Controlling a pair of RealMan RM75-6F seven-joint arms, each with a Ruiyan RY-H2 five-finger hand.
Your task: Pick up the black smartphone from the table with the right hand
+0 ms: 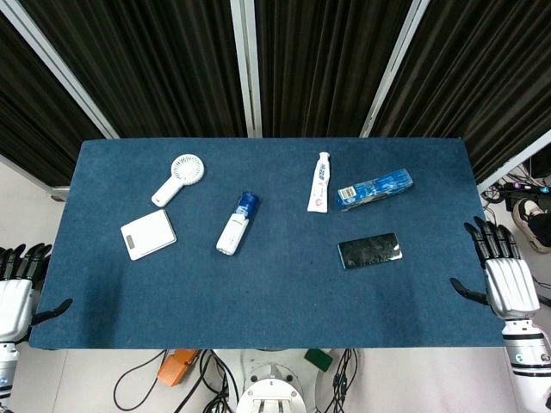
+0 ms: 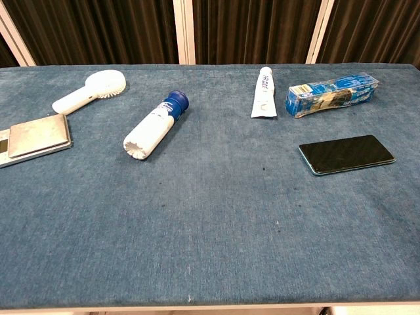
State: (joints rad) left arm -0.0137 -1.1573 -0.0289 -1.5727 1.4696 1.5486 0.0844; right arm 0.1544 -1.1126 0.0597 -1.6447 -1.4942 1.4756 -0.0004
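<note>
The black smartphone [image 1: 369, 250] [image 2: 346, 154] lies flat on the blue table [image 1: 275, 292], right of centre, screen up. My right hand [image 1: 502, 271] hovers off the table's right edge, fingers spread and empty, well to the right of the phone. Off the left edge my left hand [image 1: 19, 288] is likewise open and holds nothing. Neither hand shows in the chest view.
A white tube [image 1: 319, 181] and a blue box [image 1: 375, 188] lie behind the phone. A white bottle with a blue cap [image 1: 237, 224] lies at the centre. At the left are a white hand fan [image 1: 178, 177] and a small white scale [image 1: 148, 234].
</note>
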